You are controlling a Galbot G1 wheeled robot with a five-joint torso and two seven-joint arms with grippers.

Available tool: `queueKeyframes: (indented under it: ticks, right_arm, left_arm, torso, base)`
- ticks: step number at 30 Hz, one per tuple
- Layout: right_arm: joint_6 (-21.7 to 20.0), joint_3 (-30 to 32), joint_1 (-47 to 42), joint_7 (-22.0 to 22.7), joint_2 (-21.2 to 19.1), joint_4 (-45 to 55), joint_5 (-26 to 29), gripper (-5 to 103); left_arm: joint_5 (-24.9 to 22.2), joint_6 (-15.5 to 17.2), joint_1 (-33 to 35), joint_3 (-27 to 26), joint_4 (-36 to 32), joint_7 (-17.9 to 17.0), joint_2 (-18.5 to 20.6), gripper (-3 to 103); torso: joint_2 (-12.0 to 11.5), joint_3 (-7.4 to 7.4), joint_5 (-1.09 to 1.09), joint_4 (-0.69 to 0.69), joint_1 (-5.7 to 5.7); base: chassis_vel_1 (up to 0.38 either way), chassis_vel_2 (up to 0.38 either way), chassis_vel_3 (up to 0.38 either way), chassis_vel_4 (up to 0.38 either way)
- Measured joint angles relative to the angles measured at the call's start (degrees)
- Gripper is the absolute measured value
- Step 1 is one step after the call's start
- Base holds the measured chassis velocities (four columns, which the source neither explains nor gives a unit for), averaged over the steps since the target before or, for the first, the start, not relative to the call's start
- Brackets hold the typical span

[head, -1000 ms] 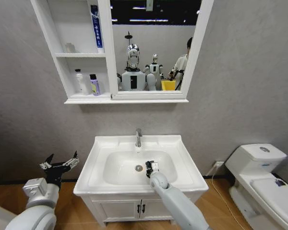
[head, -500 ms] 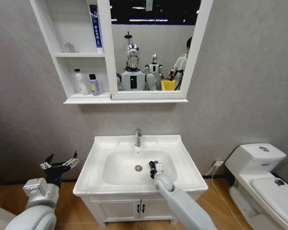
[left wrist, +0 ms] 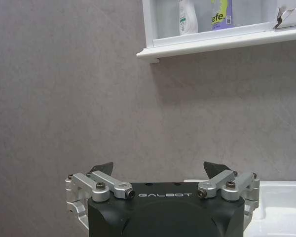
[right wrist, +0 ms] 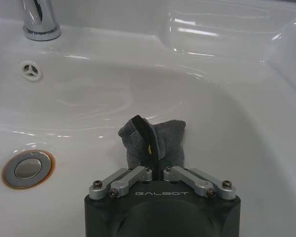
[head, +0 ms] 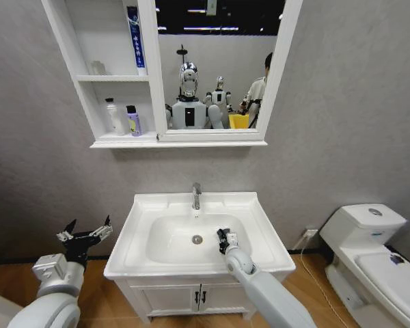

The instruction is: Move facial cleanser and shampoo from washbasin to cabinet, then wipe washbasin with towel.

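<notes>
— Towel (right wrist: 153,139) position, please: where is it lying relative to the right hand (right wrist: 157,170)?

— It is bunching straight ahead of that hand, clenched between its fingers and pressing on the bowl wall of the washbasin (head: 256,205), with the drain (right wrist: 27,169) off to one side.

— Which arm is nearer the work?

— The right one; it is reaching down into the bowl, wrist angled low. The left hand (left wrist: 158,170) is hovering released, fingers spread, well apart beside the washbasin.

— And the bottles?

— Two bottles are standing in the cabinet (head: 89,102), on its lowest shelf.
</notes>
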Motion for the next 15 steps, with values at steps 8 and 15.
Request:
queueKeyframes:
  ticks: [8, 15]
  right_arm:
    - [-0.8, 0.1, 0.0, 1.3, -1.7, 2.1, 0.2, 5]
    - [-1.6, 0.1, -0.5, 2.2, -4.8, 4.0, 2.1, 5]
  left_arm:
    - [0.0, 0.0, 0.0, 0.0, 0.0, 0.0, 0.0, 100]
    - [0.0, 0.0, 0.0, 0.0, 0.0, 0.0, 0.0, 100]
  torso:
    - [0.0, -0.01, 0.0, 0.01, 0.0]
    - [0.0, -0.01, 0.0, 0.01, 0.0]
  base:
    - [0.0, 0.0, 0.0, 0.0]
    - [0.0, 0.0, 0.0, 0.0]
